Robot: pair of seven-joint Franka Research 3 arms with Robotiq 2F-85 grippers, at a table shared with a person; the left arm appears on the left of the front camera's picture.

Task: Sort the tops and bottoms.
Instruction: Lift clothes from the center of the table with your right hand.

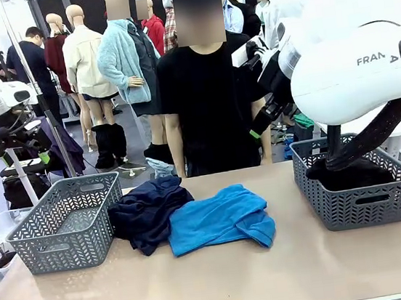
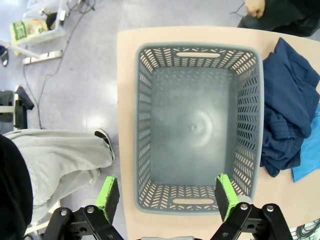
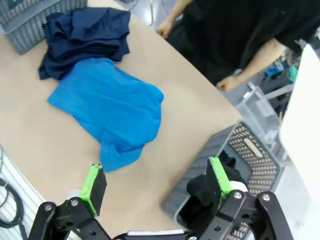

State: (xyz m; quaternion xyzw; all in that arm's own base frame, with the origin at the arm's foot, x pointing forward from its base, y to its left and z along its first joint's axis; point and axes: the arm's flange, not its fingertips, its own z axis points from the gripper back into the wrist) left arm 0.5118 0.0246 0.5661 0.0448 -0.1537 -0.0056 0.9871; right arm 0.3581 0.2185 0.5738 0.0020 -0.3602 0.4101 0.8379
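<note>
In the front view, a navy garment (image 1: 148, 211) and a blue garment (image 1: 220, 219) lie touching at the middle of the table (image 1: 224, 286). They sit between the left basket (image 1: 67, 223) and the right basket (image 1: 356, 197), which holds a black garment (image 1: 355, 172).

In the left wrist view, the left gripper (image 2: 166, 195) hangs spread wide over the left basket, grasping nothing. The navy garment lies just beside that basket.

In the right wrist view, the right gripper (image 3: 155, 180) is released and hovers over bare table. The blue garment is just ahead of it, and the right basket is beside one finger.
</note>
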